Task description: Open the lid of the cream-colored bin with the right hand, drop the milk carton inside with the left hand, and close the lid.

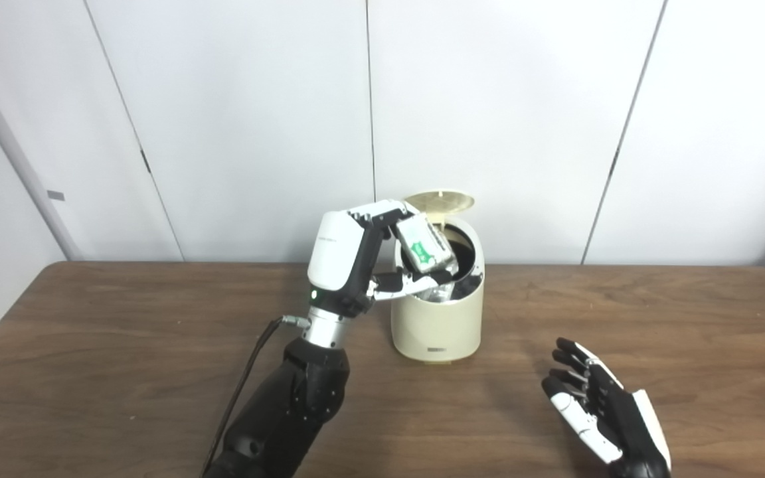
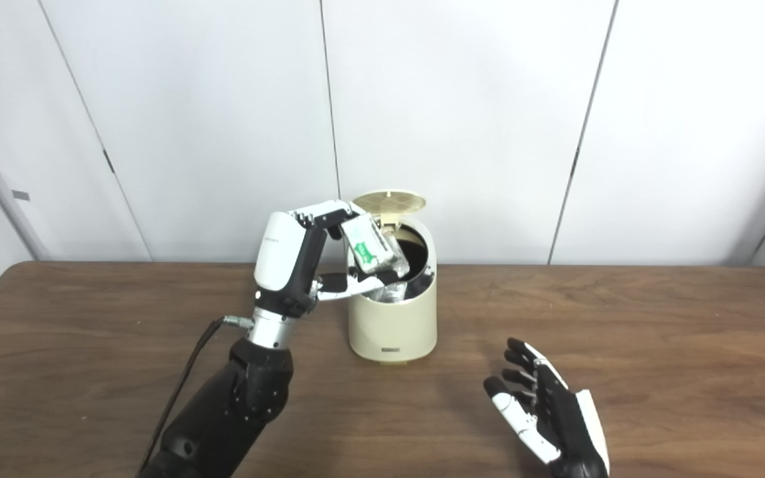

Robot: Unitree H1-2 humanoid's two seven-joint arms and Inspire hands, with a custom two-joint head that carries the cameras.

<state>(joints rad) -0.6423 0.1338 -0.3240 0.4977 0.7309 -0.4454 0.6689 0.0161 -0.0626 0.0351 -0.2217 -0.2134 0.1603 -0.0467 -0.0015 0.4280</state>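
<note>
Over the bin's open mouth, your left robot hand grips the milk carton — lid up at 12 o'clock. Drop step: release next. Right robot hand is open, empty — above the table.

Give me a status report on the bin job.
Left hand shut on carton, tilted over open bin. Lid up. Right hand open, by the table. Nothing in the way.

Brown wood table, white panel wall behind w/ dark vertical seams.
</note>
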